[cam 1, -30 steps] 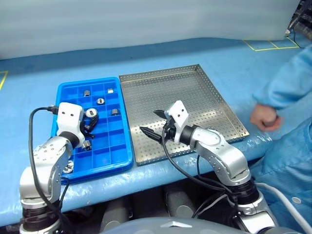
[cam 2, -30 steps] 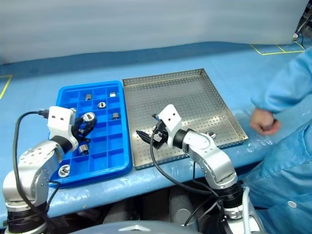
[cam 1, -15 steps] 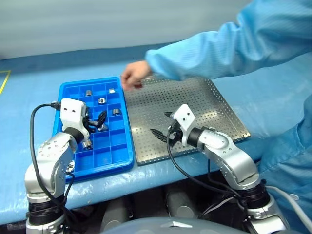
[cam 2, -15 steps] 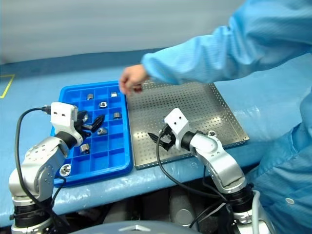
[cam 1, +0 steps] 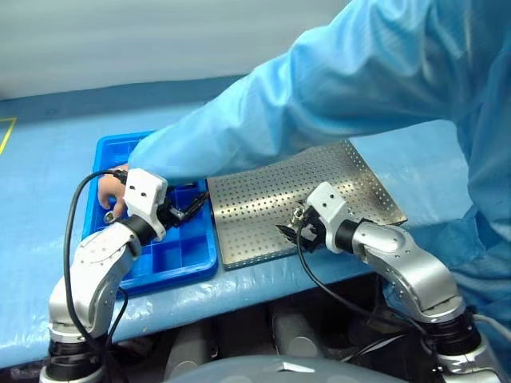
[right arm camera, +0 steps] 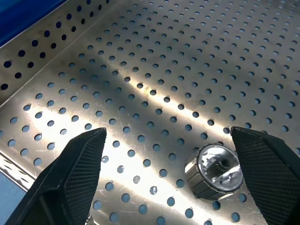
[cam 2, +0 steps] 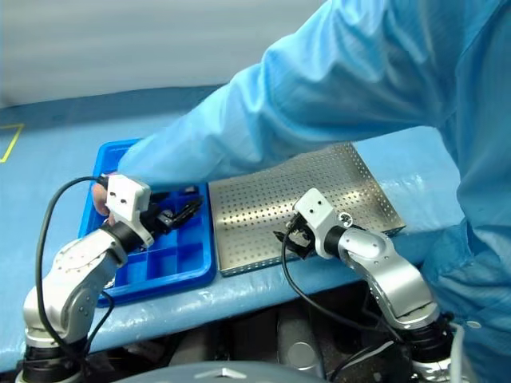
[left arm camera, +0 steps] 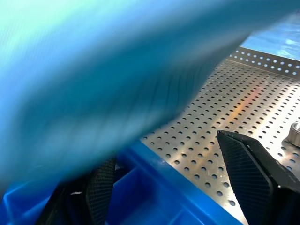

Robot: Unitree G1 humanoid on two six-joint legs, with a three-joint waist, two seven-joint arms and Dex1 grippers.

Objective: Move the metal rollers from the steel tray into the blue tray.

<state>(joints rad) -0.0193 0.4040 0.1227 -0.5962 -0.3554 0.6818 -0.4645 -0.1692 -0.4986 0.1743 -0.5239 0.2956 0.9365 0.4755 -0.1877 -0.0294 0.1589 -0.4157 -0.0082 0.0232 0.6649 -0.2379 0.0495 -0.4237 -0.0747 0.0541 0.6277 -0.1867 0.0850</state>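
Observation:
The steel tray [cam 1: 263, 199] lies right of the blue tray [cam 1: 180, 255]. My right gripper [right arm camera: 164, 178] hangs open low over the steel tray's front part. One metal roller [right arm camera: 213, 171] stands on the perforated floor between its fingers, close to one fingertip [right arm camera: 265, 164]. My left gripper [cam 1: 192, 209] is open and empty above the blue tray's rim beside the steel tray. In the left wrist view another roller [left arm camera: 295, 133] sits on the steel tray. The rollers in the blue tray are hidden by a sleeve.
A person's arm in a light blue sleeve [cam 1: 319, 96] reaches from the right across the steel tray. The hand [cam 1: 110, 199] is at the blue tray's left side, just behind my left wrist. The table [cam 1: 48, 152] has a blue cover.
My left gripper let a roller go into the blue tray, opened, and swung right toward the steel tray. My right gripper moved right and lower. The person's arm reached across to the blue tray.

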